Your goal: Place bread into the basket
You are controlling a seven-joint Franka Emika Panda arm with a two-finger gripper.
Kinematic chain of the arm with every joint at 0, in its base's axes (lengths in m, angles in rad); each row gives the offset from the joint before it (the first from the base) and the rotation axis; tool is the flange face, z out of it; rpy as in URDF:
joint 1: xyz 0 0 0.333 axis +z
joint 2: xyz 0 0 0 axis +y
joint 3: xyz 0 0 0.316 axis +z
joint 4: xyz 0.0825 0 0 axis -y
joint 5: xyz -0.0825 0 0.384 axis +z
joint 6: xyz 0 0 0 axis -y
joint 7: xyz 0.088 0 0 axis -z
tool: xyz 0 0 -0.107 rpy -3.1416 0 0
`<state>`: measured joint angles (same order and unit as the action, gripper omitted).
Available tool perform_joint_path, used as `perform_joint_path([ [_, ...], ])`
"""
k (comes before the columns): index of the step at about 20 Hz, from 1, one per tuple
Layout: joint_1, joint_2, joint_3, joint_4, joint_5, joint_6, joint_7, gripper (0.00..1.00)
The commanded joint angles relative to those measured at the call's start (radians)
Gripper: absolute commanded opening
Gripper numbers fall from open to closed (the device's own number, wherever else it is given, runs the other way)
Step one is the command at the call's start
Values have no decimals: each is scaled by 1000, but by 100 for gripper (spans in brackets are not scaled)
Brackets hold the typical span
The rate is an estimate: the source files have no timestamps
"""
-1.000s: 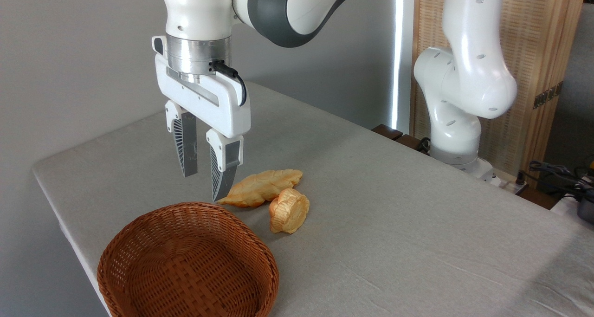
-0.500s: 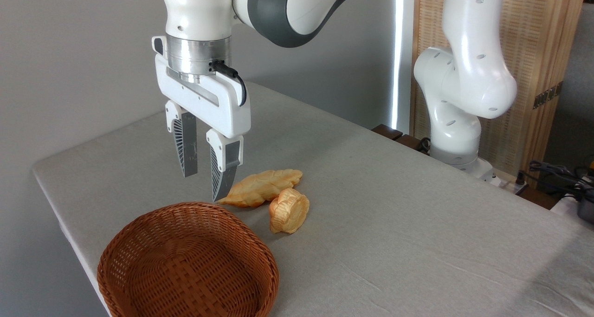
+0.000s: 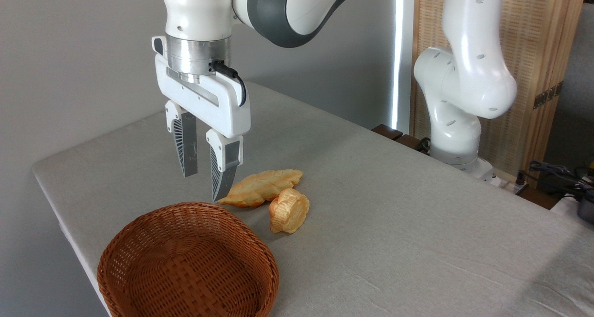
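Nothing shifted between frames: your gripper [image 3: 203,187] still hangs with jaws spread, empty, near table's [image 3: 394,224] left edge. Bun [image 3: 289,210] lies mid-table beside loaf [image 3: 261,187]; basket [image 3: 187,264] empty. Pickup not begun.

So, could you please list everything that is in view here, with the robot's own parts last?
bun: one, golden-orange, on the table right of the basket, tipped on its side
braided loaf: one, golden, lying flat just behind the bun
basket: one, reddish-brown wicker, front left, nothing in it
table: one, grey cloth cover
wooden screen: one, light wood, back right
cables: dark, far right edge
arms: two, white, one standing at back right, one reaching down to the gripper
gripper: one, white with grey fingers, open, empty, hanging above the table behind the basket
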<state>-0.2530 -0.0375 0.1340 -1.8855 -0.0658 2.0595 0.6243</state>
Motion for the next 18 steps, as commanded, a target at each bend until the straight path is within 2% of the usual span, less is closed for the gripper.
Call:
perform_joint_path([
  [1, -5, -4, 10, 14, 9, -25, 8, 100],
  [18, -5, -7, 26, 14, 9, -36, 12, 100],
])
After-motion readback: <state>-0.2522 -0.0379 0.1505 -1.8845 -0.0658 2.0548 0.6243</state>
